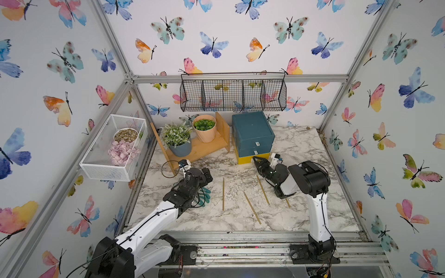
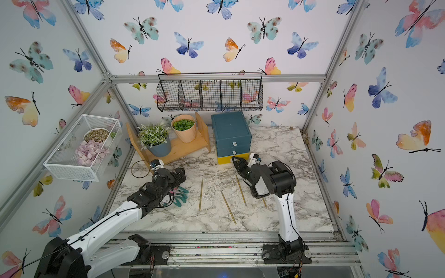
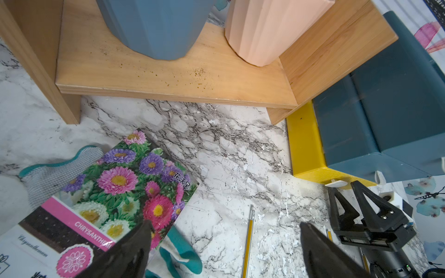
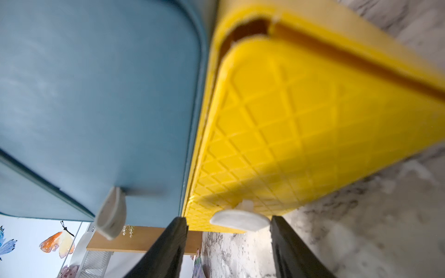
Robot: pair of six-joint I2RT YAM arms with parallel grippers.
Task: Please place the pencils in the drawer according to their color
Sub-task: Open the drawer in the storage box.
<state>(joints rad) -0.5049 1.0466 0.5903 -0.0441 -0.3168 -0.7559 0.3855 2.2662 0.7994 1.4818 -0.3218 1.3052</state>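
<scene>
The marble table [image 1: 301, 216] carries the drawer [image 1: 252, 131], a teal chest at 12 o'clock on it. Its two teal drawers are shut. Its yellow drawer [image 4: 301, 125], the lowest, shows a dark gap at one corner, and what lies inside any of the three is hidden.

Above the chest hangs a black wire basket [image 1: 233, 95], in which no pencil shows. At 9 o'clock a white mesh basket [image 1: 106, 166] holds a bowl of pebbly bits and pink petals.

The left gripper [image 3: 224, 227] hangs at 8 o'clock with its jaws wide apart and nothing in them, over a seed packet [image 3: 125, 187] and gloves [image 3: 183, 255].

The pencils [image 1: 223, 193] in view are all gold-tan and lie loose on the marble from centre to 5 o'clock. One runs 12 to 6, and the rest run 11 to 5. One is half hidden under the right arm, which is the nearer arm to most of them.

The right gripper [image 4: 228, 219] reaches toward 11 o'clock with its jaws apart on either side of the yellow drawer's pull tab [image 4: 240, 222]. The tab lies dead ahead, its broad axis running from jaw to jaw. Closing there and drawing back toward 5 o'clock looks like the coming move.
</scene>
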